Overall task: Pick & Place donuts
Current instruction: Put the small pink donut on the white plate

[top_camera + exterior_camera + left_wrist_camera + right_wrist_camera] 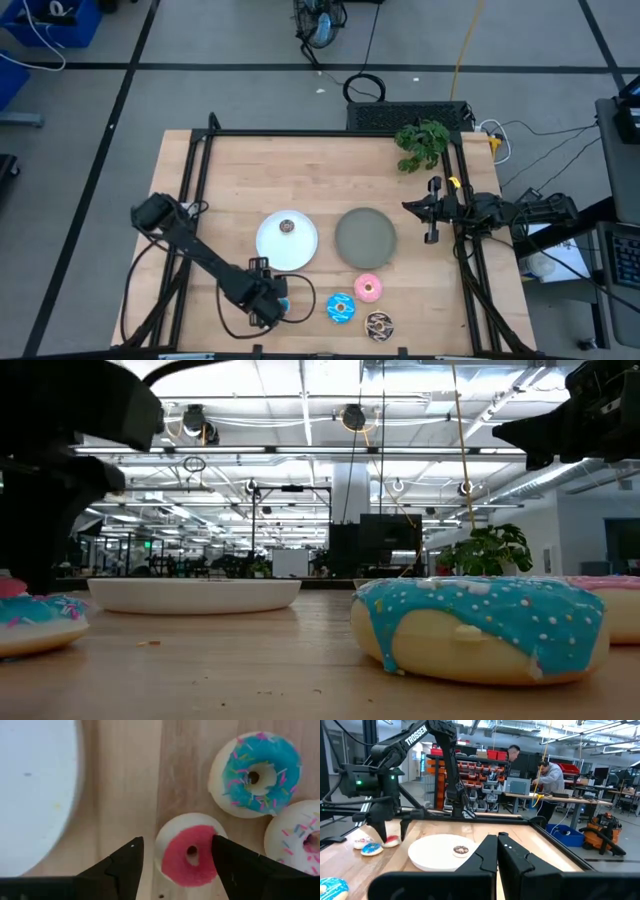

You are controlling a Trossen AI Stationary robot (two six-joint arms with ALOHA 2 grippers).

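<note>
Left gripper (175, 857) jaws straddle one red donut (189, 856).

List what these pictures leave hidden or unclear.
- Red donut: high view, left gripper covers it.
- Grey plate: low view, blue donut blocks it.

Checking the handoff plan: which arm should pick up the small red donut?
Left. The left gripper hangs open right over the red donut, one finger on each side. The right gripper waits shut at the table's right edge, beyond the grey plate.
</note>
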